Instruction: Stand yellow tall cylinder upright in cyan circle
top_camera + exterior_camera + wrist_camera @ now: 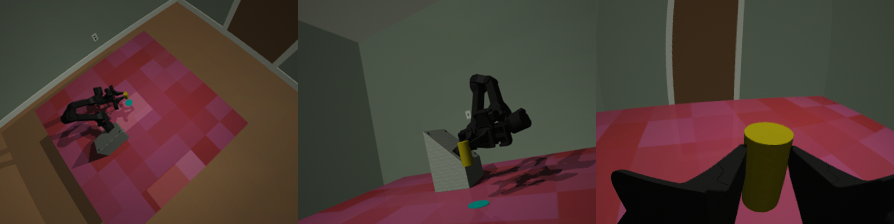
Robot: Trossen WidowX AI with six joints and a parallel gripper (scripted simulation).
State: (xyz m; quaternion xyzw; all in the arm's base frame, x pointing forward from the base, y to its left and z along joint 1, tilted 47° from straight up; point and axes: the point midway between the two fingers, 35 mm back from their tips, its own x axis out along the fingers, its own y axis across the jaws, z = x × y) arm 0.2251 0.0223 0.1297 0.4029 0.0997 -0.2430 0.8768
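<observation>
The yellow cylinder (125, 95) (465, 154) (766, 167) is close to upright, with a slight tilt in the exterior view, and hangs in the air above the mat. My gripper (124, 96) (767, 151) is shut on it, one finger at each side in the wrist view. In the exterior view the cylinder hides part of the fingers. The cyan circle (129, 103) (479, 204) lies flat on the mat, below the cylinder and a little to one side of it in the top and exterior views. The wrist view does not show the circle.
The patchwork mat (169, 130) (526, 205) in reds and pinks lies under everything. The arm's grey wedge-shaped base (111, 140) (447, 169) stands on it, behind the cylinder in the exterior view. Walls stand beyond the mat.
</observation>
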